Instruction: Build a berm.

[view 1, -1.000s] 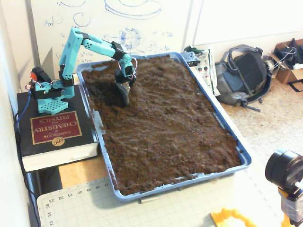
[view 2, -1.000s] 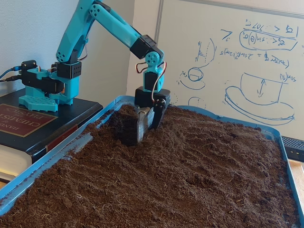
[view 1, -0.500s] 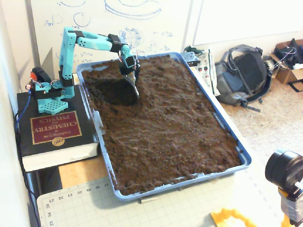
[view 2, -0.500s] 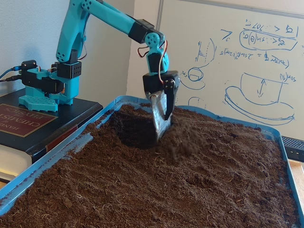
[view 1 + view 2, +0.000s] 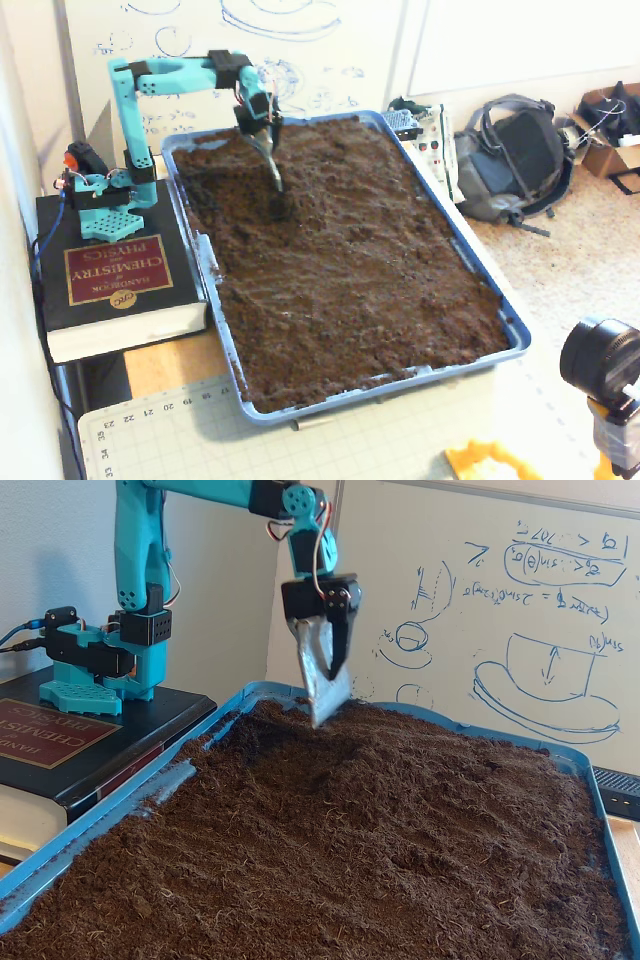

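The soil (image 5: 350, 270) fills the blue tray (image 5: 512, 335); it looks loose, crumbly and light, likely to slump and spill, so it is judged better pushed or scooped than pinched. The berm (image 5: 360, 755) is a low rise in the soil just below the gripper (image 5: 328, 702), toward the tray's corner nearest the arm base. The gripper hangs clear above the soil, its jaws nearly together around a flat blade-like finger, holding nothing visible. The low side view shows the rise's height and the gap under the blade; the high view flattens both but shows the whole tray, the book (image 5: 115, 290) and a backpack (image 5: 515, 160).
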You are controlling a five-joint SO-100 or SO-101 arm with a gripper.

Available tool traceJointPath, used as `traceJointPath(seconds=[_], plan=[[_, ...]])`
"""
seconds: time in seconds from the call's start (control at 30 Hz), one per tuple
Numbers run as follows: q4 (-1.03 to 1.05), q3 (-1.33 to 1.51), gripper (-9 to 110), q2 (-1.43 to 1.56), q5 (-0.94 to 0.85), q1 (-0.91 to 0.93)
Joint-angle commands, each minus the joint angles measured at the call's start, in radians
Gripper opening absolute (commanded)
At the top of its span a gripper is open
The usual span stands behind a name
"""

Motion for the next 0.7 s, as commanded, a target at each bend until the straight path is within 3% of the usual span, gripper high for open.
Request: traceJointPath(seconds=[0.0, 0.17, 0.3, 0.67], plan=[[0.124, -0.048, 0, 0.127, 0.008, -0.035], [0.293, -0.044, 0, 0.137, 0.058, -0.114], [0.29, 0.034, 0, 0.143, 0.147, -0.198], [-0.242, 0.538, 0, 0.149, 0.175, -0.337]])
